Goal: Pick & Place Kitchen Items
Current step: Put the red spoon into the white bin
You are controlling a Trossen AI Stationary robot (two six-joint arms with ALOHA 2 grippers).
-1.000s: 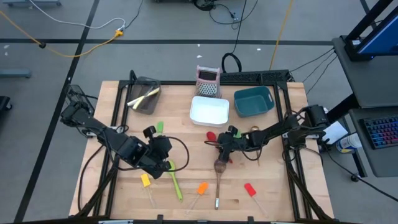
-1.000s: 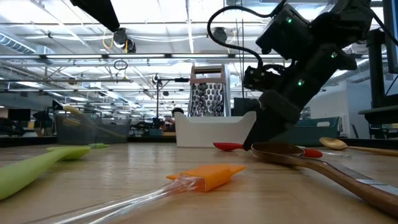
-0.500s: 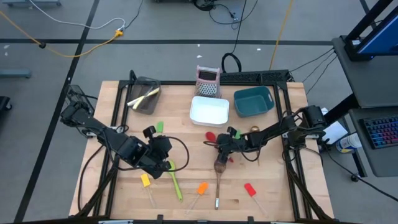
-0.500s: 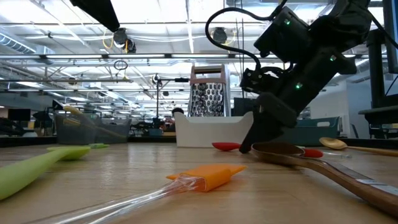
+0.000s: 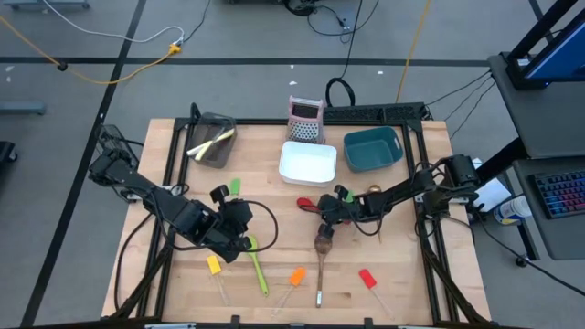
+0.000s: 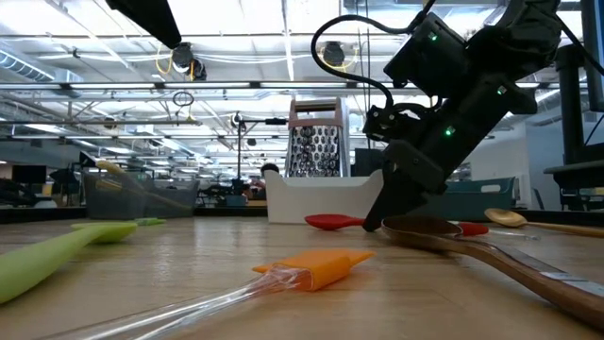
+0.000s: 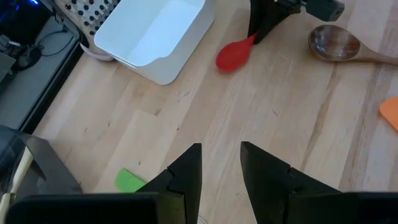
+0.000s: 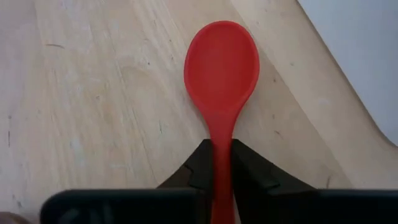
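Right wrist view: we find the right gripper clamped tight on the neck of the red spoon, whose bowl lies flat on the table just ahead of the fingertips. We judge the hold a narrow one, at the top of a slim, slick handle: on the lift the spoon may pivot or slide out, and a tilted bowl could drag across the wood. Just ahead and to one side of the bowl stands the white bin, close enough that a low carry could knock the spoon against its wall; the teal bin sits beyond it. Right behind the gripper lies the wooden spoon, its bowl almost under the wrist, which a swinging handle could nudge. Over on the left, we see the left gripper waiting part open and empty above bare wood, with the green spoon, yellow spatula and orange spatula scattered around it.
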